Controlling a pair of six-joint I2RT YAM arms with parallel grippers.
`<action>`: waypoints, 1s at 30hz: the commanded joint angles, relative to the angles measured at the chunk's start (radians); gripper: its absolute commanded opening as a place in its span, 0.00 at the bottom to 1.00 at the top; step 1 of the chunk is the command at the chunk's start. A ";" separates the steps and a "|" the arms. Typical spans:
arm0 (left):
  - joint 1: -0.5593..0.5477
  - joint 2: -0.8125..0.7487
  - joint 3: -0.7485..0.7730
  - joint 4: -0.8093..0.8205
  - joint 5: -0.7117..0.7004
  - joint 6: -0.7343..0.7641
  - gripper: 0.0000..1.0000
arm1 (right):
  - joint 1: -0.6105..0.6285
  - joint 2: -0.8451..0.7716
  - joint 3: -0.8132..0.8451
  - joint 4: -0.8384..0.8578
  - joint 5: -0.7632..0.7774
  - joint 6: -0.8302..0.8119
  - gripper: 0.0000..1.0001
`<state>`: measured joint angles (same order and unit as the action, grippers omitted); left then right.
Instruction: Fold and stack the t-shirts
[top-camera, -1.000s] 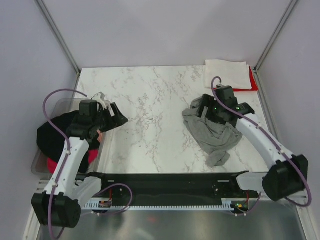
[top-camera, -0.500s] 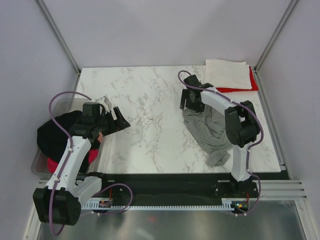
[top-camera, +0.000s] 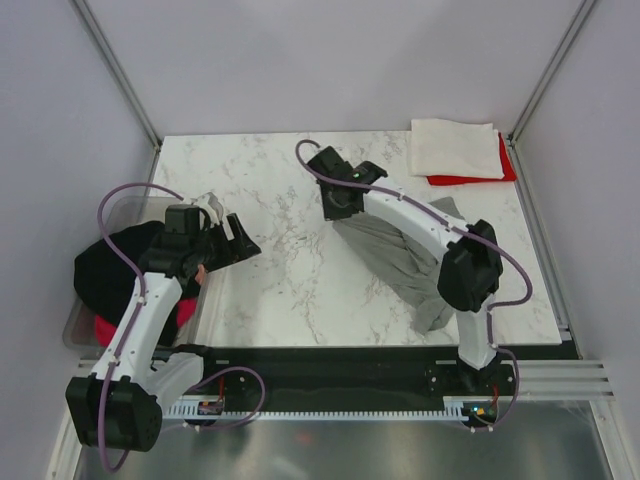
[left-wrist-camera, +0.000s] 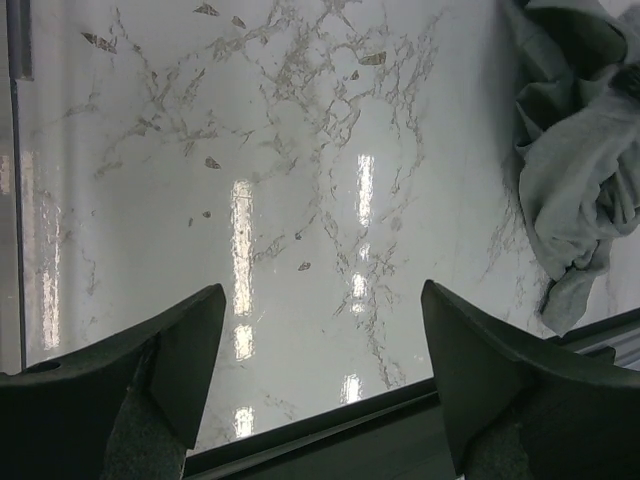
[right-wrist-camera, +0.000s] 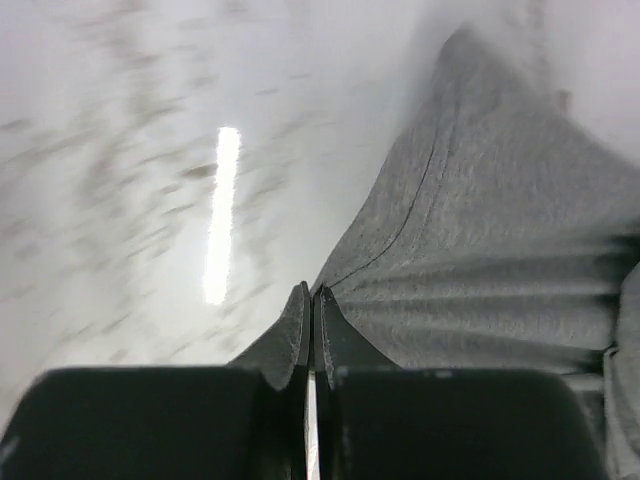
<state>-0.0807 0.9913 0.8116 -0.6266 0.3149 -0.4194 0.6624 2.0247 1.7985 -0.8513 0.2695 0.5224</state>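
A heather grey t-shirt (top-camera: 400, 255) lies on the marble table, pulled out into a long taut shape toward the upper left. My right gripper (top-camera: 335, 203) is shut on its upper-left edge; in the right wrist view the gripper (right-wrist-camera: 312, 292) is pressed together with the grey t-shirt (right-wrist-camera: 500, 250) stretching away from it. My left gripper (top-camera: 243, 240) hangs open at the table's left side, nothing between its fingers (left-wrist-camera: 190, 340), and the grey t-shirt (left-wrist-camera: 570, 170) shows far off at the right in that view. A white t-shirt (top-camera: 455, 148) lies folded on a red one (top-camera: 508, 170) at the back right.
A clear plastic tub (top-camera: 75, 325) stands off the table's left edge, holding a black t-shirt (top-camera: 110, 270) and a pink one (top-camera: 185, 312). Grey walls and metal posts close in the table. A black rail (top-camera: 330, 365) runs along the near edge.
The right gripper shut on the grey t-shirt's edge and swung left across the table, dragging and stretching the shirt. The left arm barely moved.
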 joint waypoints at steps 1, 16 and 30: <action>0.002 -0.036 0.001 0.016 -0.031 0.041 0.87 | 0.186 -0.173 0.185 -0.127 -0.008 -0.013 0.00; 0.001 -0.016 -0.002 0.001 -0.059 0.021 0.86 | 0.054 -0.687 -0.620 0.136 -0.052 0.109 0.98; -0.355 -0.134 -0.094 -0.048 -0.237 -0.241 0.85 | 0.302 -0.767 -1.059 0.400 -0.122 0.343 0.84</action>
<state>-0.4156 0.8764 0.7490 -0.6594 0.1017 -0.5545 0.9474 1.2259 0.7246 -0.5682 0.1417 0.8223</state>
